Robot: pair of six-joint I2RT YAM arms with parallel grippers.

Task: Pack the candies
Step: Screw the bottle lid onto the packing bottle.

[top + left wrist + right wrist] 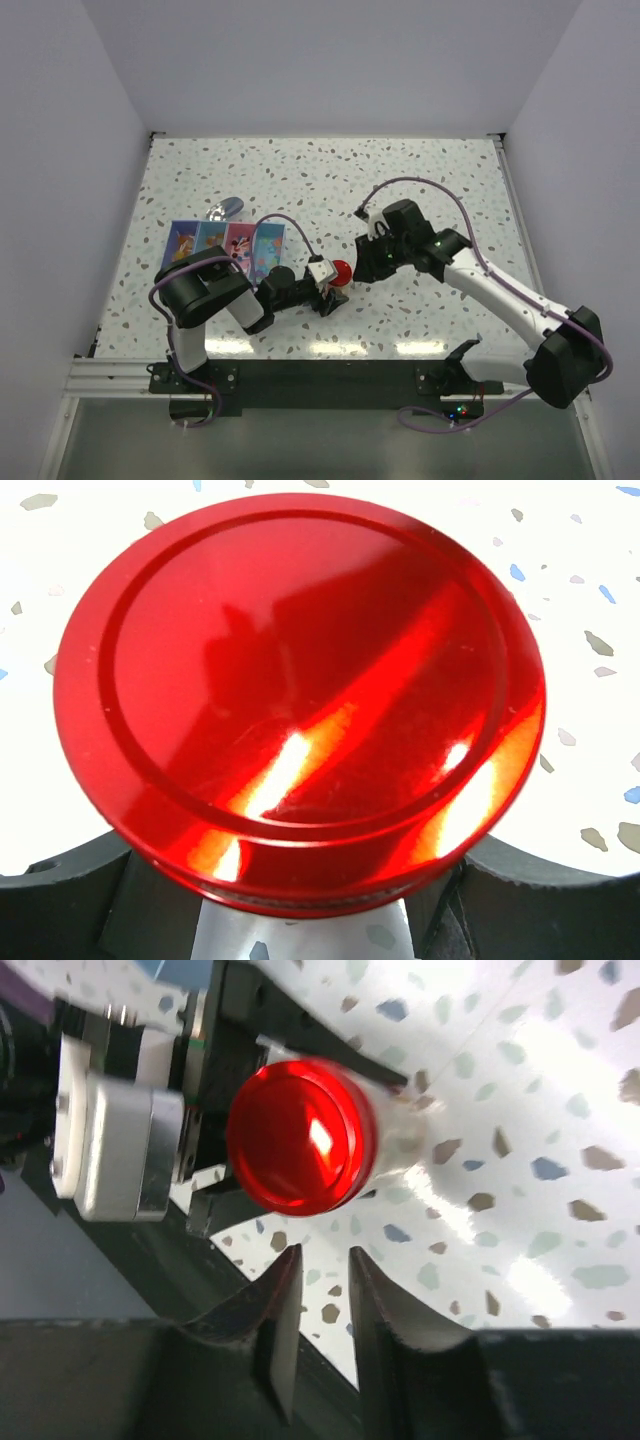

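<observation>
A small clear jar (398,1132) with a shiny round red lid (343,269) stands on the speckled table between the two arms. My left gripper (336,285) is shut on the jar, one black finger on each side below the lid (300,690). My right gripper (362,262) hovers just right of the lid (300,1135). The right gripper (325,1260) is open by a narrow gap, with only table showing between its fingers. The candies are hidden from every view.
A flat colourful box (225,248) with cartoon pictures lies behind the left arm. A small metal scoop (225,210) rests just behind it. White walls close in the table on three sides.
</observation>
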